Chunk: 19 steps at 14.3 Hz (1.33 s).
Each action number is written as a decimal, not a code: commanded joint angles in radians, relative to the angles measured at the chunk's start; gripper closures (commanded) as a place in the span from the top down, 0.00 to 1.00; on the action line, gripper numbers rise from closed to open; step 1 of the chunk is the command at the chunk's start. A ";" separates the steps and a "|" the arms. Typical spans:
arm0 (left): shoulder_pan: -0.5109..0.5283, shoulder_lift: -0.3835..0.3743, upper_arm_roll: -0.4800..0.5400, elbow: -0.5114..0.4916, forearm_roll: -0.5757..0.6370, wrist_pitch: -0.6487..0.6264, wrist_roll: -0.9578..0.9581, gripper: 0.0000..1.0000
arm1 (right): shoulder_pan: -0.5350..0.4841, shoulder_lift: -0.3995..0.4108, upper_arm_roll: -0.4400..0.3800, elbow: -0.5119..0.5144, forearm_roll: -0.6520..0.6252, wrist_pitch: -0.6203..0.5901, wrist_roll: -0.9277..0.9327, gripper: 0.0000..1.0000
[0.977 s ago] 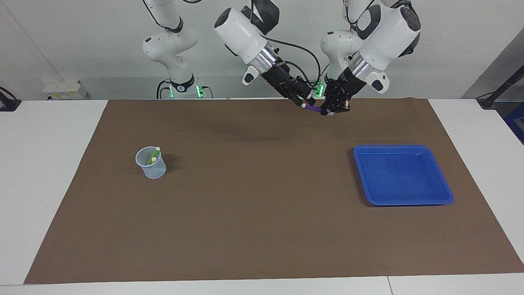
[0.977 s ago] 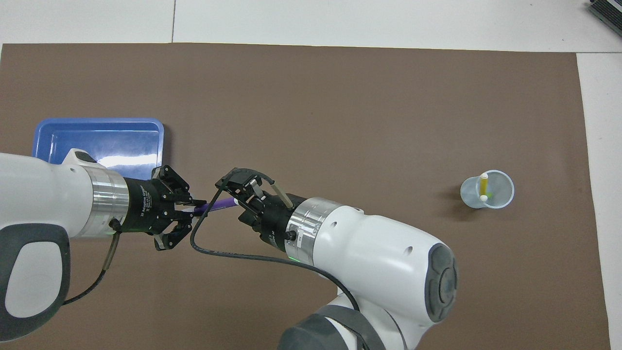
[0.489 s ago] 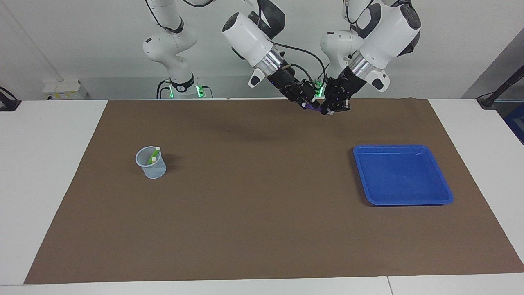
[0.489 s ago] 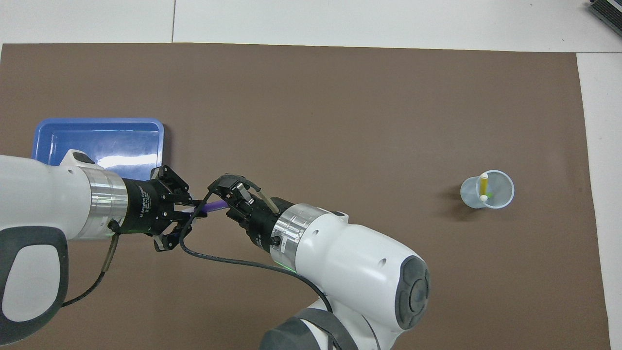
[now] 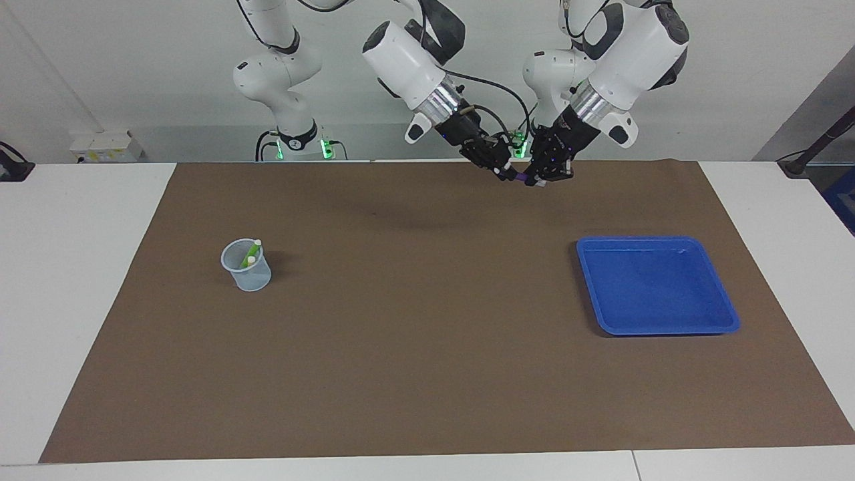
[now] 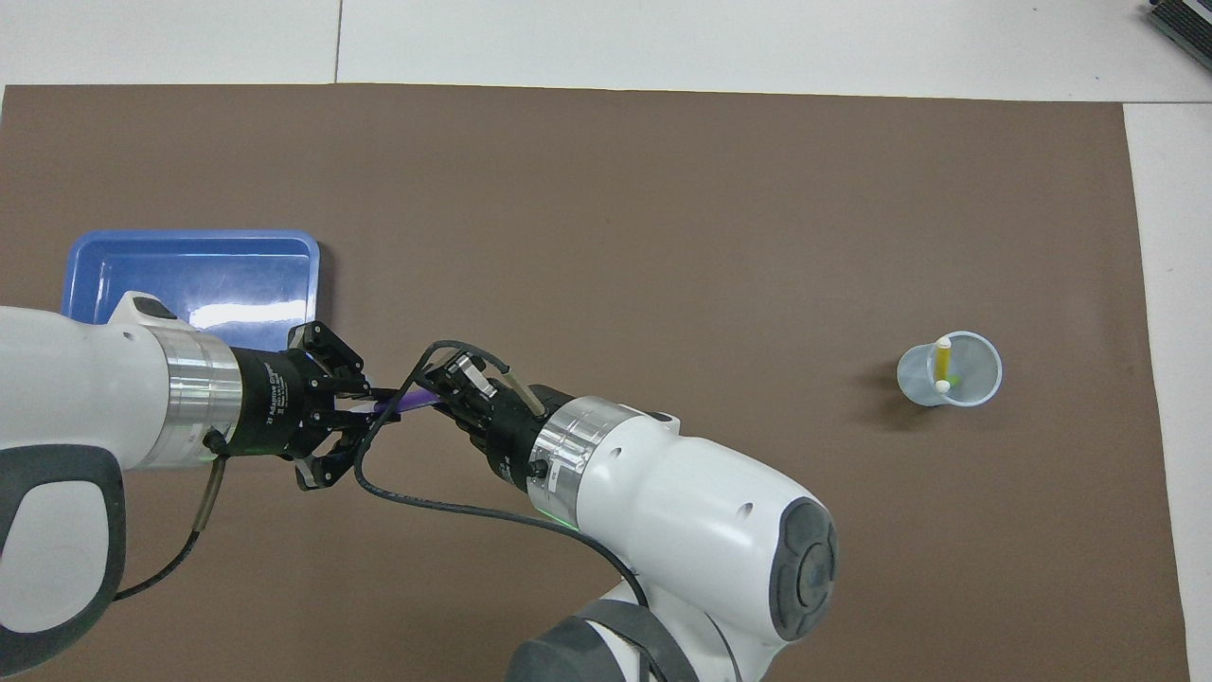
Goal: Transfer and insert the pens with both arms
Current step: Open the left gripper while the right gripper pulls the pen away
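Observation:
The purple pen [image 5: 520, 178] [image 6: 409, 402] hangs in the air between both grippers, over the mat. My left gripper [image 5: 538, 179] [image 6: 371, 408] is shut on one end of it. My right gripper [image 5: 504, 171] [image 6: 441, 392] is closing on its other end, and the whitish cap is hidden between the fingers. A clear cup [image 5: 247, 268] [image 6: 950, 370] toward the right arm's end of the table holds the yellow pen [image 6: 943, 361] and the light green pen [image 5: 252, 252], both leaning with caps up.
A blue tray [image 5: 658, 287] [image 6: 194, 275] lies on the brown mat [image 5: 427, 347] toward the left arm's end, with nothing in it. The white bases of my own arms [image 5: 284, 80], with green lights, stand at the table's edge.
My right gripper slid onto the purple pen's capped end and is closing on it. The left gripper kept its grip and barely moved.

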 commanded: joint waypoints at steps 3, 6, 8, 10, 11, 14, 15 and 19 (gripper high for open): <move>-0.014 -0.034 0.008 -0.034 -0.016 0.003 -0.019 0.00 | 0.000 0.002 0.000 0.003 0.031 0.033 -0.029 0.00; -0.014 -0.034 0.008 -0.034 -0.016 0.001 -0.022 0.00 | -0.001 0.002 0.000 0.003 0.031 0.035 -0.047 0.00; -0.013 -0.033 0.008 -0.034 -0.015 0.007 -0.007 0.20 | -0.003 0.002 0.000 0.003 0.031 0.035 -0.053 0.00; -0.007 -0.034 0.008 -0.034 -0.015 0.016 -0.007 0.85 | -0.003 0.002 0.000 0.003 0.031 0.035 -0.053 0.00; -0.007 -0.034 0.008 -0.033 -0.015 0.019 -0.007 0.96 | -0.003 0.002 0.000 0.003 0.031 0.035 -0.052 0.00; -0.005 -0.041 0.008 -0.033 -0.015 0.021 -0.007 1.00 | -0.004 0.002 0.000 0.003 0.031 0.033 -0.053 0.00; -0.004 -0.041 0.008 -0.033 -0.015 0.023 -0.007 1.00 | -0.007 0.002 -0.001 0.003 0.031 0.030 -0.072 0.00; -0.003 -0.042 0.010 -0.034 -0.013 0.007 0.060 1.00 | -0.094 -0.022 -0.003 -0.007 0.029 -0.191 -0.399 0.00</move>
